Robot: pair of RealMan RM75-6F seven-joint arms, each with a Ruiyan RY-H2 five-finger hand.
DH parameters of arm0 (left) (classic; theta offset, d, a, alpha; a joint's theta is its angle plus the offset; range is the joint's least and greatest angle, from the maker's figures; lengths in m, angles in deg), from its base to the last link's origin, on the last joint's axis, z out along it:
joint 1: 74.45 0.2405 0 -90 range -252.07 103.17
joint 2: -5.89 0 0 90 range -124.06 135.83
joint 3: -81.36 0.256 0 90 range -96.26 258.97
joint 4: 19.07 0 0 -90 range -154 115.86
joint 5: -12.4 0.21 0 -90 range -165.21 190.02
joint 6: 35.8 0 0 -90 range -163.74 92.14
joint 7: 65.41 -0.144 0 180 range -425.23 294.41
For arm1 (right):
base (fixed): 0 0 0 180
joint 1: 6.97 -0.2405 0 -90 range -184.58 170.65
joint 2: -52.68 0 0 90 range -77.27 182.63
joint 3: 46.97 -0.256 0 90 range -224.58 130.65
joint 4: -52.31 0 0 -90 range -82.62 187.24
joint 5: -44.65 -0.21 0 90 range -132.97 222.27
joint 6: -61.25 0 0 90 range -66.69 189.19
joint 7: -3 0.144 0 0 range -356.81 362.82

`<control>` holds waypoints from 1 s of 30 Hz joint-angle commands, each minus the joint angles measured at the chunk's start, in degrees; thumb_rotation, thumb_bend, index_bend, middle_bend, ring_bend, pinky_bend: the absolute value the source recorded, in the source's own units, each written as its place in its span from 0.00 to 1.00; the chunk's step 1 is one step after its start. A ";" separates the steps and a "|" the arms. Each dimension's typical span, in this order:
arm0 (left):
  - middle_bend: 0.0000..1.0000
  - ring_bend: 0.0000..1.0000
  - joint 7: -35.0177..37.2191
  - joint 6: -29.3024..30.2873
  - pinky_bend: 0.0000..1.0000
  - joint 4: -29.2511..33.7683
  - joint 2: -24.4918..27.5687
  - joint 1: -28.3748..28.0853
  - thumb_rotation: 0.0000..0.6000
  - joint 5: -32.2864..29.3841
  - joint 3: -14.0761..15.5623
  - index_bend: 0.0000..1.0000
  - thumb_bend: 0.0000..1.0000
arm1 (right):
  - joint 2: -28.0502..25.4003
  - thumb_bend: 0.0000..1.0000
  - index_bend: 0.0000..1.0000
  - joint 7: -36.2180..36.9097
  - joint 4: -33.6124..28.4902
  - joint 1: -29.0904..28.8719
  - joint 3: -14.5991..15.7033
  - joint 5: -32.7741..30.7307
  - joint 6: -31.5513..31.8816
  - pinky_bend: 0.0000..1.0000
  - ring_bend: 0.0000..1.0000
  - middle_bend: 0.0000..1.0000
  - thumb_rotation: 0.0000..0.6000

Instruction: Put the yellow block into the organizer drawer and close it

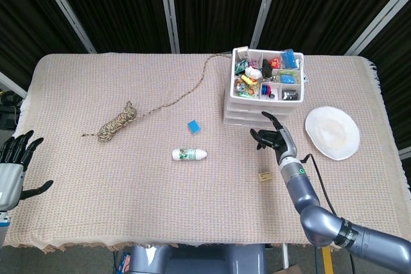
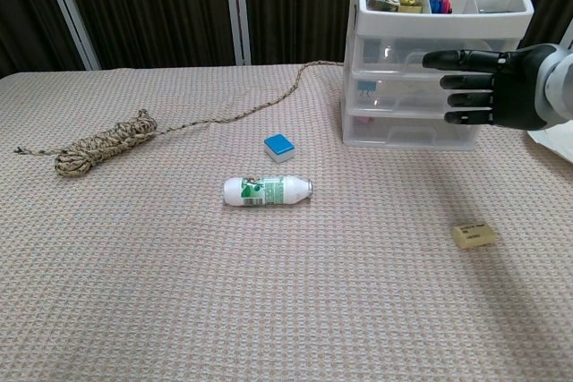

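The yellow block (image 1: 264,176) (image 2: 474,235) lies flat on the cloth, in front of the organizer and toward its right. The white organizer (image 1: 261,108) (image 2: 403,123) stands at the back right with all three clear drawers pushed in and its top tray full of small items. My right hand (image 1: 273,137) (image 2: 497,87) hovers open just in front of the drawers, fingers stretched toward them, holding nothing. It is above and behind the block. My left hand (image 1: 13,158) hangs open at the far left edge, off the table.
A white bottle (image 1: 189,154) (image 2: 267,191) lies on its side mid-table, a blue block (image 1: 194,126) (image 2: 279,147) just behind it. A coiled rope (image 1: 118,122) (image 2: 100,145) trails from the left toward the organizer. A white plate (image 1: 332,132) sits right of the organizer.
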 commanded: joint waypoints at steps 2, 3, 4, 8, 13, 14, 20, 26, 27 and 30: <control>0.00 0.00 0.03 -0.06 0.00 0.07 0.05 -0.02 1.00 -0.05 -0.01 0.11 0.16 | 1.00 0.23 0.15 -0.53 2.20 -1.11 -0.91 -2.21 -0.89 0.66 0.83 0.84 1.00; 0.00 0.00 0.06 -0.10 0.00 0.10 0.06 -0.03 1.00 -0.08 -0.02 0.11 0.16 | 1.21 0.23 0.15 -0.71 2.64 -1.33 -1.00 -2.55 -0.97 0.66 0.83 0.84 1.00; 0.00 0.00 0.11 -0.16 0.00 0.14 0.08 -0.04 1.00 -0.13 -0.03 0.11 0.16 | 1.42 0.23 0.15 -0.89 3.03 -1.55 -1.07 -2.86 -1.03 0.66 0.83 0.84 1.00; 0.00 0.00 0.23 -0.45 0.00 0.21 0.18 -0.12 1.00 -0.30 -0.03 0.11 0.16 | 2.75 0.23 0.15 -1.75 4.86 -2.53 -1.42 -4.24 -1.11 0.66 0.83 0.84 1.00; 0.00 0.00 0.26 -0.59 0.00 0.30 0.27 -0.15 1.00 -0.37 0.00 0.11 0.16 | 3.98 0.23 0.18 -2.18 6.28 -3.19 -2.18 -5.08 -1.06 0.66 0.83 0.84 1.00; 0.00 0.00 0.26 -0.64 0.00 0.32 0.29 -0.16 1.00 -0.40 0.00 0.11 0.16 | 4.22 0.23 0.18 -2.23 6.45 -3.29 -2.41 -5.17 -0.92 0.66 0.83 0.84 1.00; 0.00 0.00 0.35 -0.75 0.00 0.39 0.37 -0.18 1.00 -0.46 0.01 0.11 0.16 | 4.95 0.23 0.19 -2.48 6.61 -3.70 -3.48 -5.06 0.03 0.66 0.83 0.84 1.00; 0.00 0.00 0.38 -0.74 0.00 0.41 0.39 -0.18 1.00 -0.41 0.05 0.11 0.16 | 5.75 0.23 0.25 -2.98 6.49 -4.05 -4.44 -5.60 1.06 0.66 0.83 0.84 1.00; 0.00 0.00 0.37 -0.72 0.00 0.42 0.40 -0.16 1.00 -0.41 0.05 0.11 0.16 | 5.90 0.23 0.26 -3.12 6.64 -4.16 -4.64 -5.86 1.12 0.66 0.83 0.84 1.00; 0.00 0.00 0.37 -0.71 0.00 0.43 0.39 -0.15 1.00 -0.45 0.04 0.11 0.16 | 6.43 0.23 0.26 -3.71 7.36 -4.64 -5.06 -6.57 1.40 0.66 0.83 0.84 1.00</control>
